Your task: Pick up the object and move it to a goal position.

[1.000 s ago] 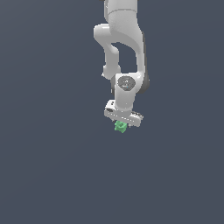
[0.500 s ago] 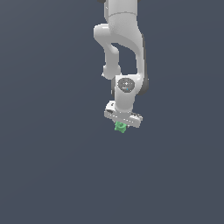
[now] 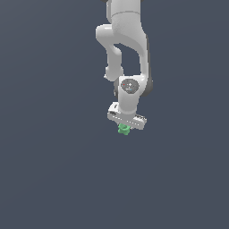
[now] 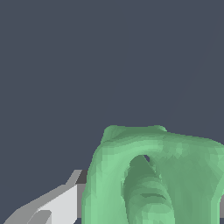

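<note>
The object is a tiny bright green knobbly block sitting directly under the white hand of the arm in the exterior view. My gripper is shut on it, and the fingers themselves are too small to make out there. In the wrist view the green object fills much of the picture, very close to the camera, with one grey-white finger showing beside it. The other finger is hidden behind the block.
The white arm reaches down from the top of the exterior view. All around is a plain dark grey-blue surface with no other objects showing.
The hand and the green block have shifted very slightly, barely a few pixels; the grip looks the same.
</note>
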`<control>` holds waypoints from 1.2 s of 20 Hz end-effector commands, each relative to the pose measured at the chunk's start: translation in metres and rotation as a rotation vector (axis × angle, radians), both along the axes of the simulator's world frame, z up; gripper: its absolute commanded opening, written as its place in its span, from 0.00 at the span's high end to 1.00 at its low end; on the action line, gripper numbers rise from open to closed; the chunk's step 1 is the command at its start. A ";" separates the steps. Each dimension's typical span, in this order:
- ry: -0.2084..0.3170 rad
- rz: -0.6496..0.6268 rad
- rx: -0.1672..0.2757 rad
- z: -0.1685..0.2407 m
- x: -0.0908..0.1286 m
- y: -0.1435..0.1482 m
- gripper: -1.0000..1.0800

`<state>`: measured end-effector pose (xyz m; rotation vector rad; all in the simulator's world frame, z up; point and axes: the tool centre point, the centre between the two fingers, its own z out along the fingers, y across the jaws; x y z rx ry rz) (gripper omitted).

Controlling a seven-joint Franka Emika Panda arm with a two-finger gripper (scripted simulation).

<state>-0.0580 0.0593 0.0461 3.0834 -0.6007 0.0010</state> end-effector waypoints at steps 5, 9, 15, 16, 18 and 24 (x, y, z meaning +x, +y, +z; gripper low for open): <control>-0.001 0.001 0.000 0.014 -0.015 0.028 1.00; -0.001 0.001 0.000 0.030 -0.031 0.058 1.00; 0.000 0.002 -0.001 0.058 -0.059 0.113 1.00; 0.000 0.002 -0.001 0.062 -0.063 0.121 1.00; 0.000 0.002 -0.001 0.069 -0.070 0.136 1.00; 0.000 0.002 -0.001 0.085 -0.083 0.166 1.00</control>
